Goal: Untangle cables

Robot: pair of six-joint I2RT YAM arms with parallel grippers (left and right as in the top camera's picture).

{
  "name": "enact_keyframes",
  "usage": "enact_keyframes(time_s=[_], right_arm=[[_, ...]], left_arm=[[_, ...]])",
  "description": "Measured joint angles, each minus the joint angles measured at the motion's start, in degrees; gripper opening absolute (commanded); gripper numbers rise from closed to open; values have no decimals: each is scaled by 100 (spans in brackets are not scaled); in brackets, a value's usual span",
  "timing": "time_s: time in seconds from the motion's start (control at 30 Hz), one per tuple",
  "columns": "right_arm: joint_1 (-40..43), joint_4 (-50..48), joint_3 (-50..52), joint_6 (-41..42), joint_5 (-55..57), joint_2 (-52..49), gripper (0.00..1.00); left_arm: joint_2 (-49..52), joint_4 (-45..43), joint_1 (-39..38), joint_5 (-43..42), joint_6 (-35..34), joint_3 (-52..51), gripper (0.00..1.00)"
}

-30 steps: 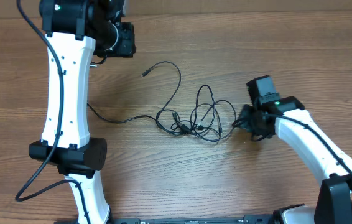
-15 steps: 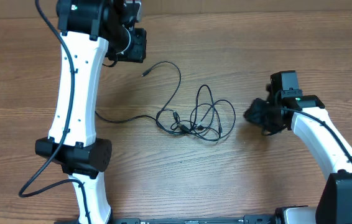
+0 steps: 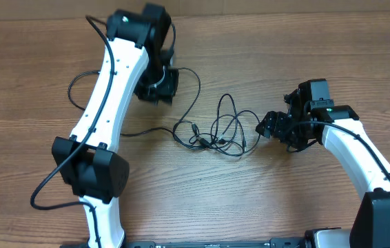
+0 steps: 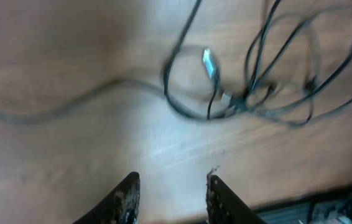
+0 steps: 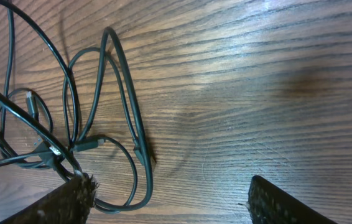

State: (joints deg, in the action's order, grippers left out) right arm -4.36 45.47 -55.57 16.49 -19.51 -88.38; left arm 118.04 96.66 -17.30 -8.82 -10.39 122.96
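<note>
Figure. Overhead and wrist views of the cables (image 3: pixel 217 140) on the bench (image 3: pixel 319 55), with both hands empty.

The cables lie mid-bench as a loose knot of thin black loops, its long axis running left to right. A long strand (image 3: pixel 143 131) trails from the knot's left side and passes under the left arm. A second strand (image 3: pixel 196 93) arcs up and away from the knot toward the left hand.

The right hand (image 5: pixel 170 202) is the nearer one. It sits just beside the right edge of the knot and faces it. In its wrist view the outermost loop (image 5: pixel 129 118) lies ahead of the fingers, toward the picture's left. One strand runs right up to the picture-left fingertip (image 5: pixel 70 199), but contact cannot be confirmed. The jaws stand wide apart and grip nothing.

The left hand (image 4: pixel 173 199) hangs over the bench at the knot's upper left, near the arcing strand. Its blurred wrist view shows the tangle and a silvery plug (image 4: pixel 208 62) ahead and to the picture's right, well apart from the fingertips. The jaws are parted by a moderate gap with only bare wood between them, so this hand also holds nothing.

Judgement: the coming grasp most likely turns on the left hand meeting the arcing strand, toward which it is coming down.
</note>
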Motion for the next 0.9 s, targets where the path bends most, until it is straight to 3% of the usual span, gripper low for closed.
enact_keyframes(time_s=[0.27,0.5,0.9], right_arm=[[0,-26,0,0,-4,0,77],[0,22,0,0,-7,-2,77],[4,13,0,0,-9,-2,77]], left_arm=[[-929,-168,2,4,-356,-1182,40],[-1025,-1220,11,7,-647,-2304,41],[-1025,-748,83,186,-772,-2649,36]])
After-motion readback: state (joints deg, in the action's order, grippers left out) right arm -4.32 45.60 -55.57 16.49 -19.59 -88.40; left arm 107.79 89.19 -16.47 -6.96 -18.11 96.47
